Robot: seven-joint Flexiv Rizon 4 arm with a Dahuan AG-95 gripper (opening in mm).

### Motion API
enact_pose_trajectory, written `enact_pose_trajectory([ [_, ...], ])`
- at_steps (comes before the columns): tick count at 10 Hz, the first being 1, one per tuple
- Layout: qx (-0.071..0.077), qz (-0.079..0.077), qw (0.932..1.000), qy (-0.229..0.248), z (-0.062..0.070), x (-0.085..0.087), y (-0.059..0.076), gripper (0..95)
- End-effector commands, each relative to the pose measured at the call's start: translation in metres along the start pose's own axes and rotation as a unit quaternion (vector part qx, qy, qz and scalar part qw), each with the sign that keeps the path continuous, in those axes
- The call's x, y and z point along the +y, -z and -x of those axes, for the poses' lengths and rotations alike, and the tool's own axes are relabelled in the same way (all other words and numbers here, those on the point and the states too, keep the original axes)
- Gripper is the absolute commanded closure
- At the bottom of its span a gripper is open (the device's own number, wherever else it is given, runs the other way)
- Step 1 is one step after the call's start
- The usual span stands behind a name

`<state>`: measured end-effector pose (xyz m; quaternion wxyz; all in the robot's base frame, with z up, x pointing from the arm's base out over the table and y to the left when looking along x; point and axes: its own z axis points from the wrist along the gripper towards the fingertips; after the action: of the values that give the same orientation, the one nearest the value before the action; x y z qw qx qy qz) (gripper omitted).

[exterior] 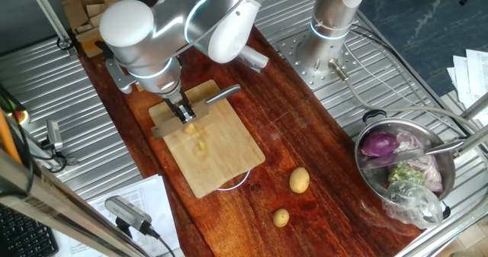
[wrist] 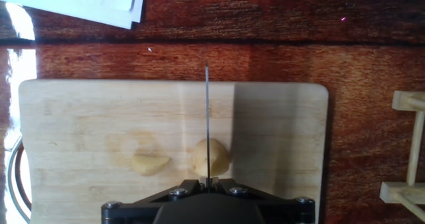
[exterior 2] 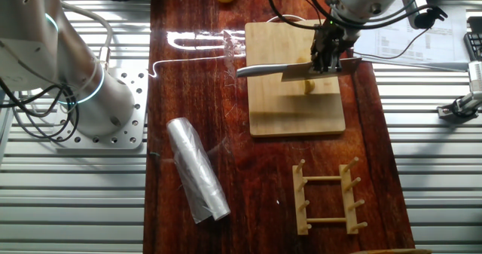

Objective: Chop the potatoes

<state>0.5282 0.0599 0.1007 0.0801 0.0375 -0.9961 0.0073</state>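
Note:
My gripper [wrist: 208, 183] is shut on a cleaver [wrist: 206, 117], whose blade shows edge-on as a thin line in the hand view. The blade stands over one pale-yellow potato chunk [wrist: 211, 159] on the wooden cutting board [wrist: 80, 131]; I cannot tell whether it touches the chunk. A second potato chunk [wrist: 149, 164] lies just left of it. From the fixed views, the gripper [exterior: 183, 112] [exterior 2: 327, 54] holds the cleaver's blade [exterior 2: 301, 72] level across the board [exterior 2: 294, 111], metal handle [exterior: 221, 95] sticking out sideways. Small potato pieces [exterior: 197, 141] lie below the gripper.
Two whole potatoes [exterior: 299, 179] [exterior: 280, 217] rest on the dark wooden table beside the board. A steel bowl [exterior: 404, 165] of vegetable scraps stands at the right. A wooden rack [exterior 2: 327, 197] and a roll of plastic film [exterior 2: 197, 171] lie near the board. Papers [wrist: 86, 1] lie beyond it.

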Motion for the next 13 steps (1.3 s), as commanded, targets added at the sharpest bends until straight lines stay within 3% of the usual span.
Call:
enact_pose_trajectory([
  [1,-0.002,0.0,1.0,-0.001,0.001,-0.0007,-0.0014,95.0],
  [13,-0.005,-0.003,1.0,-0.005,0.0065,-0.0022,-0.0064,95.0],
])
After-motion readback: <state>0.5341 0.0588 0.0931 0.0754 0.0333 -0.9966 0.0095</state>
